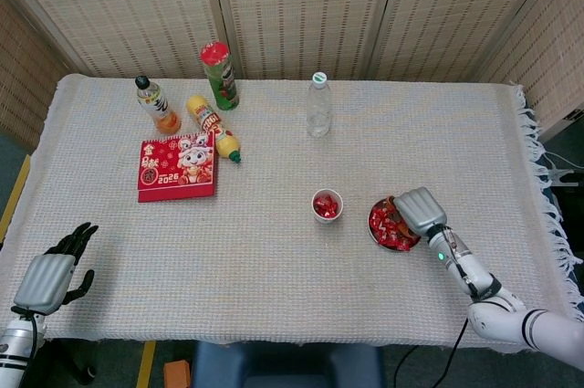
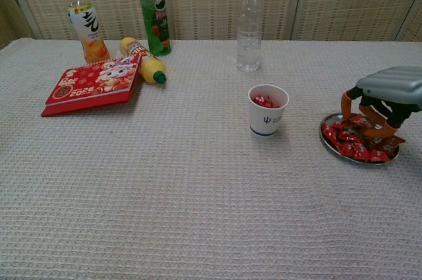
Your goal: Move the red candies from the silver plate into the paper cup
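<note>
Where the head view looks down, a woven cream cloth [image 1: 274,251] covers the table, fringed at its right edge, with ribbed wicker screens [image 1: 301,5] closing the far side. The right hand [image 1: 417,210] sits palm-down over the silver plate [image 1: 375,224] of red candies [image 1: 389,229]; whether it grips one I cannot tell. The paper cup [image 1: 327,204], just left of the plate, has red candies in it. The left hand [image 1: 47,273] hangs off the near left corner, empty, fingers apart.

From the chest view, the right hand [image 2: 386,95] curls its fingertips [image 2: 345,103] down onto the red candies [image 2: 356,141] in the silver plate [image 2: 328,139]. The paper cup [image 2: 268,111] stands left of it. Far left are a red booklet [image 2: 92,84], bottles and a green can [image 2: 153,15]; a clear bottle [image 2: 249,24] stands beyond the cup.
</note>
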Controlling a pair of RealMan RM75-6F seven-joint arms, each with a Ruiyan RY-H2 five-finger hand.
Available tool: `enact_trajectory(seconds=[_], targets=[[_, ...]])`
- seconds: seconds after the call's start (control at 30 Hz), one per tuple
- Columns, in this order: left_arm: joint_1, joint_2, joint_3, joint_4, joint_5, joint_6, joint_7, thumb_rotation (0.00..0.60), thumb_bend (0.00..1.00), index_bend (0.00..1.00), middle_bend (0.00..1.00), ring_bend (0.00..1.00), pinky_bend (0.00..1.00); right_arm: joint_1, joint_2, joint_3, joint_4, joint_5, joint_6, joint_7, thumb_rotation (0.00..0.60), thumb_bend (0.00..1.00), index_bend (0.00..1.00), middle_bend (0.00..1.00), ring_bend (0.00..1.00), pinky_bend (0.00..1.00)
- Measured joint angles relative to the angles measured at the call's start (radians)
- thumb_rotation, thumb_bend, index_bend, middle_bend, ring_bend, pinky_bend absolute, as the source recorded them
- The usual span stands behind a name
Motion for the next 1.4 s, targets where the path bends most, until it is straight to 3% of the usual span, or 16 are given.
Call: enact_trajectory(seconds=[0.23,0.73,1.4], targets=[[-0.002,0.001,-0.002,0.003,-0.005,-0.004,-0.007,0.6,0.48,0.0,0.0,0.14,0.37,0.002,-0.025,0.008,0.02,0.014,-0.014,-0.011,0.6,0.24,0.27,0.71,0.64,1.0],[-0.001,0.004,-0.003,0.005,-0.007,-0.003,-0.017,0.6,0.48,0.0,0.0,0.14,0.37,-0.008,-0.039,-0.002,0.033,0.015,-0.024,-0.037,0.6,0.24,0.29,0.71,0.64,1.0],[0.001,0.009,-0.002,0.005,-0.001,0.002,-0.029,0.6,0.48,0.0,0.0,0.14,0.37,-0.011,-0.043,-0.003,0.017,-0.007,-0.025,-0.039,0.6,0.24,0.48,0.71,0.66,1.0]])
